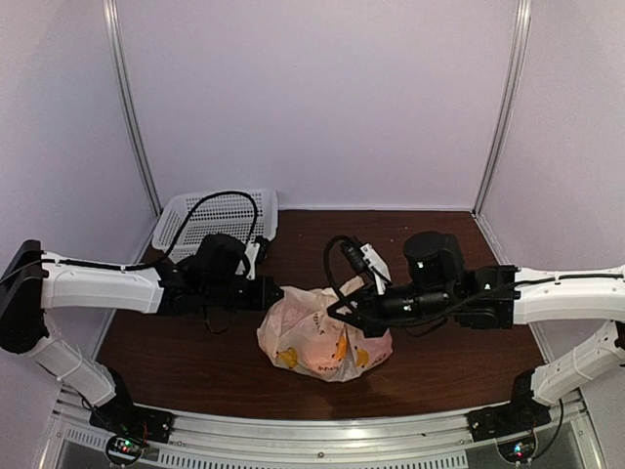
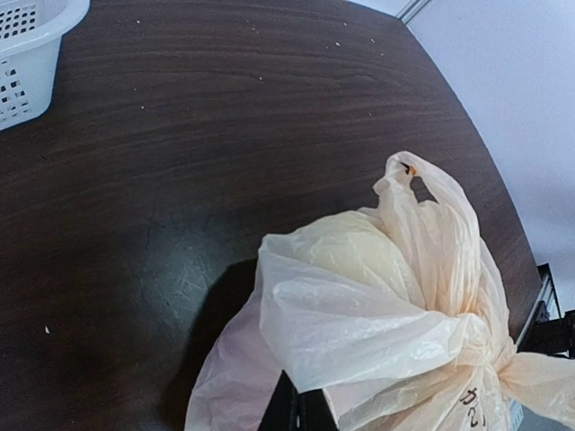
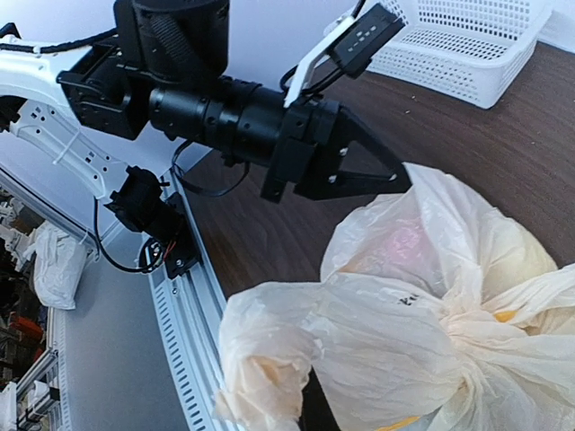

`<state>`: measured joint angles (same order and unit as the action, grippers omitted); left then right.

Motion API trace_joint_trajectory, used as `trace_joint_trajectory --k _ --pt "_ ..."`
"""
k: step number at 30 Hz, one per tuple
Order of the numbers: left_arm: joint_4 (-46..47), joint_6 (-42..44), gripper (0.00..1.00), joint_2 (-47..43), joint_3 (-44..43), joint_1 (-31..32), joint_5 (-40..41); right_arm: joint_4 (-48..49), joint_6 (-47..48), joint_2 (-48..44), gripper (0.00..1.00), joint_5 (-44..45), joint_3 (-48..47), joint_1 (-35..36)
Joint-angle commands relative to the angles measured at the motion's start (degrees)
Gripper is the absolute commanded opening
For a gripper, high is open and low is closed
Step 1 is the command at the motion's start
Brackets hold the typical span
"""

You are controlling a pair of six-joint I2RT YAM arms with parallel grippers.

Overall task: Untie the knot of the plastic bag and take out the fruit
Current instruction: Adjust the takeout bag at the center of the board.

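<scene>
Bag (image 1: pixel 312 342) crinkly cream, bulging, knot (image 2: pixel 481 346) tied; L hand (image 3: pixel 402 180), R hand (image 1: pixel 342 311) both clamped on film

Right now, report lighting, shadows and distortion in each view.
Top external: dim, purplish cast, wall posts splayed by the wide lens. Left wrist: the plastic bag throws a dark shadow leftward on the table, soft sheen on the wood. Right wrist: evenly lit, left hand sharp.

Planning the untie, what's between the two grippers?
Only the plastic bag, pinched from both sides by the left gripper and right gripper; top view shows it.
</scene>
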<state>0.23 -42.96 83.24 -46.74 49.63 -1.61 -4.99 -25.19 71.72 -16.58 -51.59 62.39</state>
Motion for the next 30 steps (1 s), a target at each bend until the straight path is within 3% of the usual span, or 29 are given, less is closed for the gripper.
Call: trace_joint_trajectory --k 1,7,14,15,16,18,19,21,25,30 --pt "10.24 3.41 0.00 2.62 1.99 -2.19 -2.75 11.30 -5.35 4.84 0.00 -4.29 4.49 2.71" --pt "11.81 4.03 0.00 4.95 1.42 -2.96 -3.30 12.45 -5.94 12.88 0.00 -3.49 5.54 7.18" --pt "12.60 5.45 0.00 5.53 1.77 -4.02 -2.87 11.56 -5.57 14.78 0.00 -2.27 4.19 8.57" --pt "12.51 5.72 0.00 5.41 1.83 -4.35 -2.88 10.44 -5.37 14.38 0.12 -1.58 3.62 8.60" --pt "12.33 5.88 0.02 5.06 1.83 -4.80 -2.86 9.23 -5.09 13.59 0.30 -0.93 3.08 8.57" --pt "11.43 6.96 0.28 3.84 1.42 -5.26 -2.89 7.10 -4.52 11.20 0.64 0.11 2.23 8.57" --pt "10.36 7.69 0.44 2.95 1.03 -5.24 -2.60 6.22 -4.33 9.49 0.74 0.90 1.98 8.50" --pt "8.14 9.28 0.67 0.85 0.14 -5.26 -1.64 5.41 -3.89 5.62 0.84 2.19 2.08 8.34" --pt "1.98 11.53 0.85 -4.50 -1.05 -5.24 3.54 -0.63 -2.18 -2.80 0.94 5.88 1.82 6.20" --pt "-3.85 13.34 0.90 -10.85 -1.03 -4.88 1.99 -6.23 -0.40 -8.91 0.99 12.81 2.08 2.10"
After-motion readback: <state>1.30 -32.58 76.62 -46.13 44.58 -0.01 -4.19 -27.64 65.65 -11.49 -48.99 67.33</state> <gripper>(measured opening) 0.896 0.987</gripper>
